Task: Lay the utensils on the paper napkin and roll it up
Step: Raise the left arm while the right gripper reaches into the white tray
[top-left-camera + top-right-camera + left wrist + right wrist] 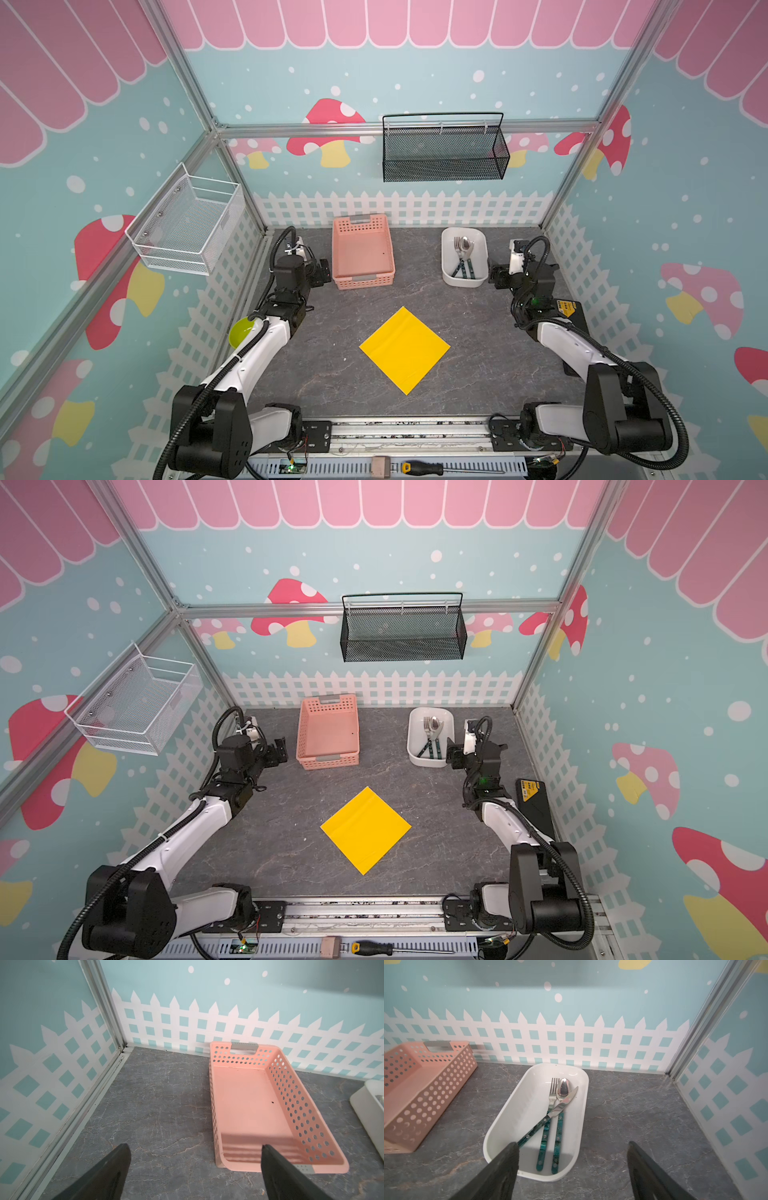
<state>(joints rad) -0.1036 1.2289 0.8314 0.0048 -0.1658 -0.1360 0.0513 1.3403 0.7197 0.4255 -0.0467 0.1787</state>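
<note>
Fingers (500,1169) spread wide and empty on our right gripper (572,1147) (left gripper (194,1147) likewise). Silver, teal-handled metal utensils (545,1136) lie just ahead in a white oval plastic tray (512,1113), handles toward it.

The left arm (257,353) and the right arm (575,345) are built alike: smooth white shells set between blocky matte-black joint housings (216,432). A black corrugated hose (685,436) runs along each arm, and a pale cable tie (163,837) binds it to the left arm's white shell. A green light (535,299) glows on the right arm's black wrist section, and a small white block (516,262) is mounted near its tip. Black plates (316,434) with screw holes carry the bases, where thin red wires (306,440) show. The left pincer (194,1145) and right pincer (572,1143) have flat, dark, tapering fingers (108,1172).
</note>
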